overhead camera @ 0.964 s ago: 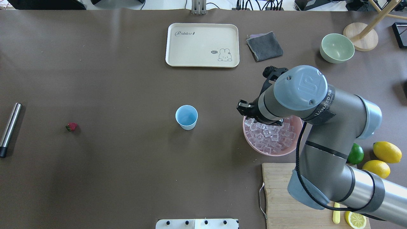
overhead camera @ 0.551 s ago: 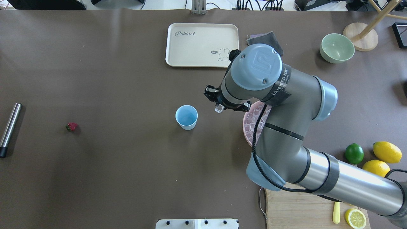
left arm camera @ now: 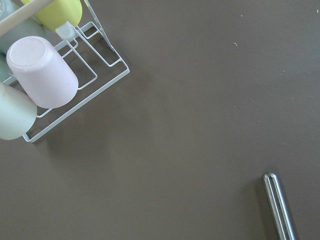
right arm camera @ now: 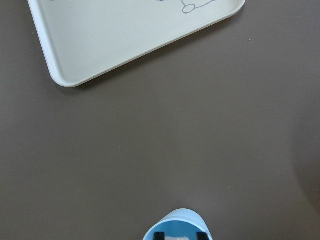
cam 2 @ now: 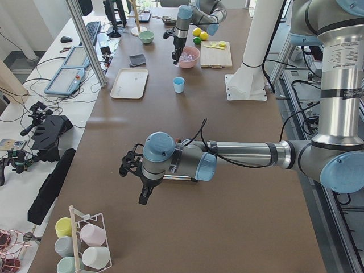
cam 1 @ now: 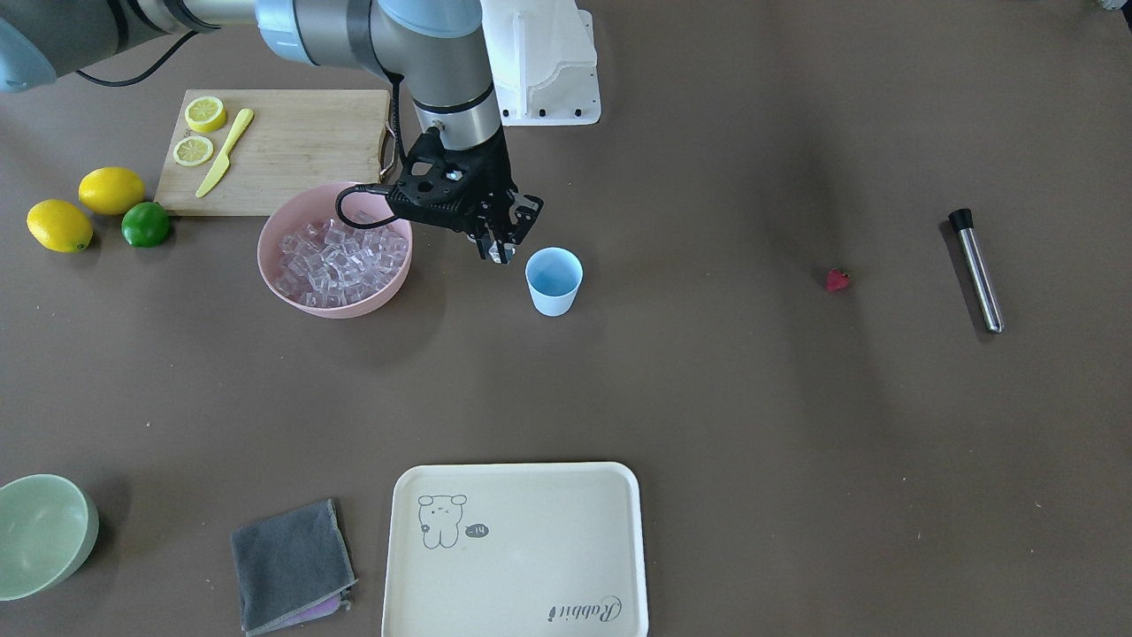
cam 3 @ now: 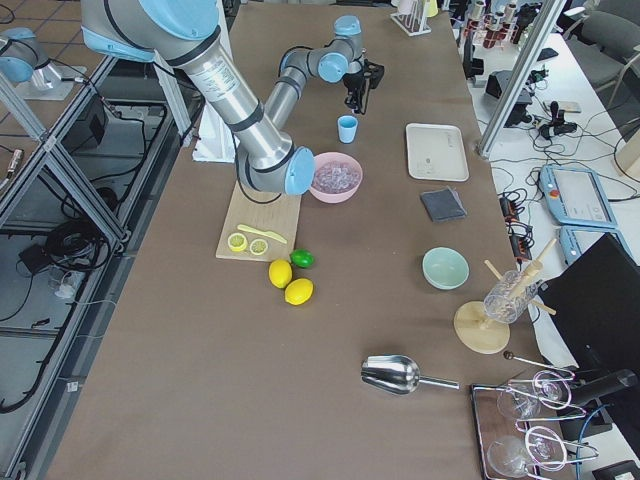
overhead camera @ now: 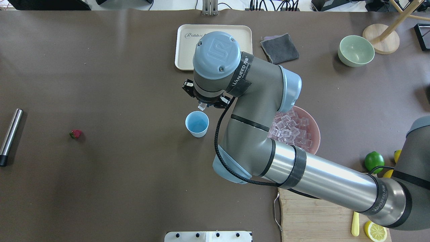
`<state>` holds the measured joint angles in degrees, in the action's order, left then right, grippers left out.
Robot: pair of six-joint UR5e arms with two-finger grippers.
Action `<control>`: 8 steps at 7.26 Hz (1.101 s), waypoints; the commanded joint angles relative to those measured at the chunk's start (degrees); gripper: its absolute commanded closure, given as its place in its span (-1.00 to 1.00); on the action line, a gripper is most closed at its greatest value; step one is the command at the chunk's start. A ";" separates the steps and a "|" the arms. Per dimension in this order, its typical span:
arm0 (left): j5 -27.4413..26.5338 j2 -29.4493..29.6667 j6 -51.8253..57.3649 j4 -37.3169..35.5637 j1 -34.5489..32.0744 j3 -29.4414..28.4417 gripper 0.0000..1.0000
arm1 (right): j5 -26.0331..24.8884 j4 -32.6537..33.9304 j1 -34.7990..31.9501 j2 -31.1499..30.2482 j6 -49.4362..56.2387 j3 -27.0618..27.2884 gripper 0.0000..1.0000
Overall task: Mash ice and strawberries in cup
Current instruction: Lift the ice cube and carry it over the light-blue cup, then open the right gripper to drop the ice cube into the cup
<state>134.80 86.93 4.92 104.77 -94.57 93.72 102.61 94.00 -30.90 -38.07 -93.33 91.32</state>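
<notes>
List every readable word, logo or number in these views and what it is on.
"Rabbit": on the cream tray.
"UR" logo: on the right arm's joint cap.
"WANFEED", roughly: on the black band around the right arm; letters uncertain.
Speech bubble beside the tray's rabbit drawing: too small to read.

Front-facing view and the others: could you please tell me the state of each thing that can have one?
right pincer: shut on one ice cube, raised close by the cup.
left pincer: open or shut, cannot tell.
cup: upright, looks empty.
pink bowl: upright, heaped with ice.
strawberry: whole, lying far from the cup.
green bowl: upright, looks empty.
</notes>
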 commanded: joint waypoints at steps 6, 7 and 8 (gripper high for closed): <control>-0.06 -0.09 0.00 0.00 0.00 -0.20 -0.99 | -1.98 -0.04 3.30 0.20 -0.71 -2.36 0.35; 0.03 -0.18 0.00 0.00 0.00 -0.12 -0.99 | -2.41 -0.04 3.56 0.37 -0.54 -2.80 0.21; -0.06 -0.18 0.09 0.00 0.00 -0.20 -0.99 | -2.33 -0.04 3.47 0.28 -0.45 -2.81 -0.05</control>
<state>134.77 86.78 4.94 104.77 -94.59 93.57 100.38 93.96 -27.47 -37.71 -93.92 88.71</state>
